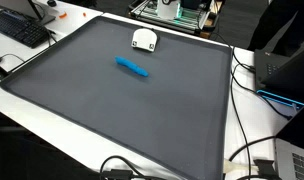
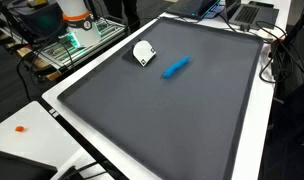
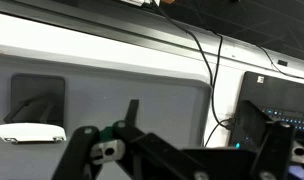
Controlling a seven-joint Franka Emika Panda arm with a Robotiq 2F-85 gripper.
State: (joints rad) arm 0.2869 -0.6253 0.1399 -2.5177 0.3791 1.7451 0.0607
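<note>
A blue bar-shaped object (image 1: pixel 132 67) lies on the dark grey mat (image 1: pixel 112 110) toward its far side; it also shows in an exterior view (image 2: pixel 175 67). A small white object (image 1: pixel 143 39) sits on the mat just beyond it (image 2: pixel 143 52). Part of the arm shows at the edge of each exterior view. In the wrist view the gripper (image 3: pixel 192 125) fills the bottom of the picture, its fingers spread apart with nothing between them. It faces a white surface with cables, away from the blue object.
A keyboard (image 1: pixel 20 30) lies off the mat's corner. A black device with a blue light (image 1: pixel 284 72) and cables (image 1: pixel 247 150) sit beside the mat. A metal cart (image 2: pixel 72 45) stands past the table. In the wrist view a black cable (image 3: pixel 207 60) hangs down, with a flat white item (image 3: pixel 27 132) nearby.
</note>
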